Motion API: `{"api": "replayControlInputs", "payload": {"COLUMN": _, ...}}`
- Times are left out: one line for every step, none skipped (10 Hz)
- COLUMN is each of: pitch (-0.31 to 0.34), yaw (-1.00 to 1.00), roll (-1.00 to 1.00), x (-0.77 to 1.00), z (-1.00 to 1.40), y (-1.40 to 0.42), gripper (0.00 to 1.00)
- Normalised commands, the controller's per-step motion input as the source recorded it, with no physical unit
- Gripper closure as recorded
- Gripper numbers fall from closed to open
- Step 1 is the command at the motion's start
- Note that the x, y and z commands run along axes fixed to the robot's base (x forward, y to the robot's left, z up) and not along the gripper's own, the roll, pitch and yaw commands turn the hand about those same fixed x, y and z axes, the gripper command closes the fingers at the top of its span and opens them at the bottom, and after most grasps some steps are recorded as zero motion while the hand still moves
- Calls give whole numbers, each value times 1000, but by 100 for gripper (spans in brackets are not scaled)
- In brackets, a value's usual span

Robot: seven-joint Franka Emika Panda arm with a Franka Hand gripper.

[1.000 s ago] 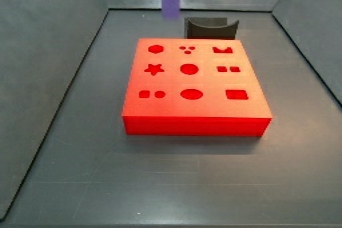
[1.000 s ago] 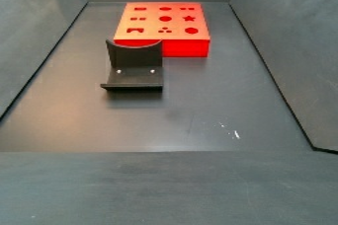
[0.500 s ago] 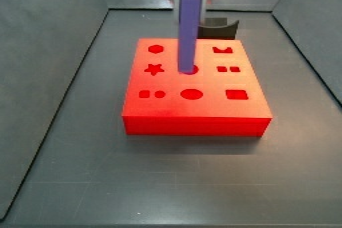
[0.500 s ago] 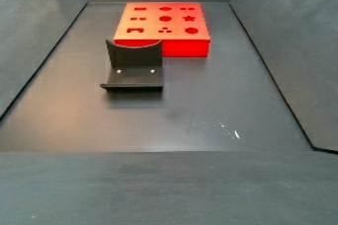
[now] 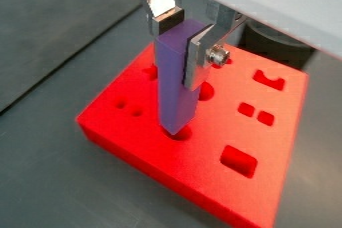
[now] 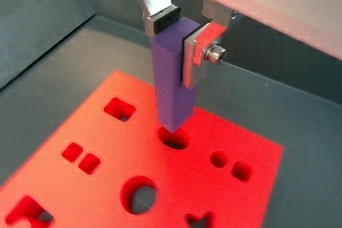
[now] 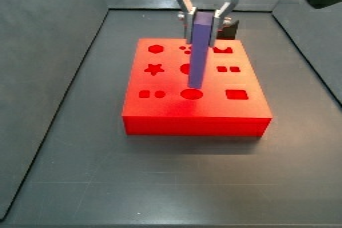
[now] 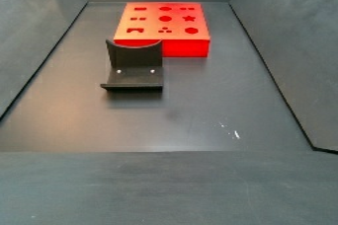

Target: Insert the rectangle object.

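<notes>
Purple-blue rectangle object [image 7: 198, 52] upright, clamped near its top between the gripper's [image 5: 181, 34] silver fingers [image 5: 202, 47] | lower end at a round hole in the red block [image 7: 249, 112], depth unclear | gripper above the block | dark fixture [image 8: 133, 66] stands on the table [image 8: 199, 115], apart from the block.

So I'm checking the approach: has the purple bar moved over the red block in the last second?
Yes. In a side view the tool has carried the purple bar from beyond the red block, down over its middle holes.
</notes>
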Motion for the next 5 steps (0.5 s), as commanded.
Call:
{"api": "replayControlInputs", "payload": {"pitch": 0, "yaw": -757, "roll": 0, "x": 383, "z": -97, "y": 0, "gripper": 100}}
{"api": "replayControlInputs", "payload": {"pitch": 0, "yaw": -800, "roll": -17, "x": 346, "z": 0, "y": 0, "gripper": 100}}
{"api": "replayControlInputs", "payload": {"pitch": 0, "yaw": -794, "roll": -91, "x": 360, "z": 26, "y": 0, "gripper": 100}}
{"api": "replayControlInputs", "payload": {"pitch": 0, "yaw": -826, "roll": -133, "x": 334, "z": 117, "y": 0, "gripper": 100}}
{"api": "replayControlInputs", "payload": {"pitch": 0, "yaw": -877, "roll": -170, "x": 274, "z": 191, "y": 0, "gripper": 100}}
